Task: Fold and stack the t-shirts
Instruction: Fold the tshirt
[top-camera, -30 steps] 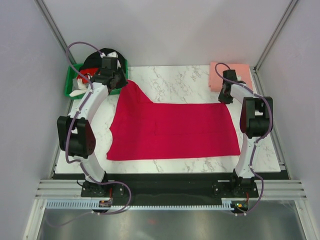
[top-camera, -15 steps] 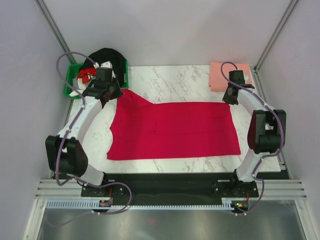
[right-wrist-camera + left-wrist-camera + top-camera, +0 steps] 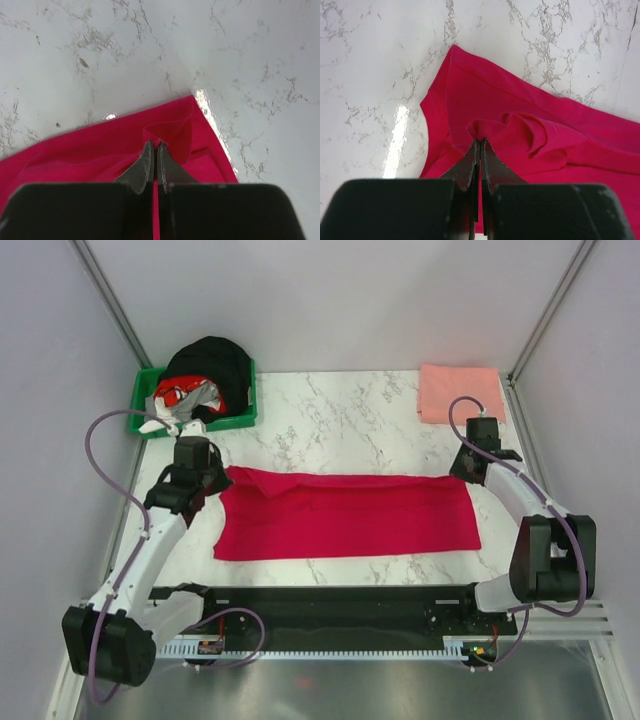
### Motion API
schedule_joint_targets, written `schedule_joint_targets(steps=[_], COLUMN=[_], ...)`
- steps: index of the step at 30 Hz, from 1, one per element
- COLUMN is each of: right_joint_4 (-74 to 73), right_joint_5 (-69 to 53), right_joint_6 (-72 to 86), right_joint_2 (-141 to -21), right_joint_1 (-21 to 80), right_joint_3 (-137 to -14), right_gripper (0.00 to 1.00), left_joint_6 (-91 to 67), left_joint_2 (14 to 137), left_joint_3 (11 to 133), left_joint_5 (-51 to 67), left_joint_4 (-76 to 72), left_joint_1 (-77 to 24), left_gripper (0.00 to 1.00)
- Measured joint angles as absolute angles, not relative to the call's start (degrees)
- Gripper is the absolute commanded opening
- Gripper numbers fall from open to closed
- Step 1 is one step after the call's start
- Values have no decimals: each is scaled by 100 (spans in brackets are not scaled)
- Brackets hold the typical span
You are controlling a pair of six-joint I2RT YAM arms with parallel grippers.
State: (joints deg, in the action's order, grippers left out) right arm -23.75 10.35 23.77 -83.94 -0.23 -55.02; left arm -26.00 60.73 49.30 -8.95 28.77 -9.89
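Red t-shirt [image 3: 345, 520], both jaws pinching (far corners)

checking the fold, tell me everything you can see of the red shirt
The red shirt is plain crimson soft cloth, lying as a wide band across the marble table. Its far edge looks folded over the layer beneath. The left pincer and right pincer are each shut on a bunched far corner.

Marble table [image 3: 350, 410]: red t-shirt [image 3: 345, 515], pink t-shirt [image 3: 458, 392]
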Motion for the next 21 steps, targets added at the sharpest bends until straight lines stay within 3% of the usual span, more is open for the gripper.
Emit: schedule_joint_targets(steps=[7, 9, 10, 12, 13, 14, 21], right_joint_4=[-2425, -2414, -2421, -2427, -2412, -2362, -2305], right_joint_5=[1041, 1081, 1100, 1133, 1142, 1129, 963], right_joint_6=[2390, 2451, 2484, 2661, 2749, 2821, 3151], right_joint_2=[-7909, -7787, -7743, -7634, -7570, -7472, -6947], right_joint_1=[-23, -23, -23, -36, -64, -110, -292], right_joint_3=[-5201, -5098, -5046, -4890, -4783, -4628, -4097], right_gripper=[0, 0, 15, 65, 94, 95, 93], left_joint_6=[-2768, -2816, -2877, -3081, -3201, -3361, -4115], left_joint_2=[5304, 5170, 5085, 4821, 4639, 4351, 2102], left_joint_3=[4578, 4445, 4383, 4276, 4228, 4154, 3658], left_joint_5=[-902, -956, -1002, -1135, -1232, -1358, -1931], left_joint_4=[3103, 3177, 3269, 3492, 3605, 3708, 3992], left_joint_1=[-989, -989, -989, -989, -989, -989, -989], left_gripper=[4, 26, 31, 53, 68, 71, 65])
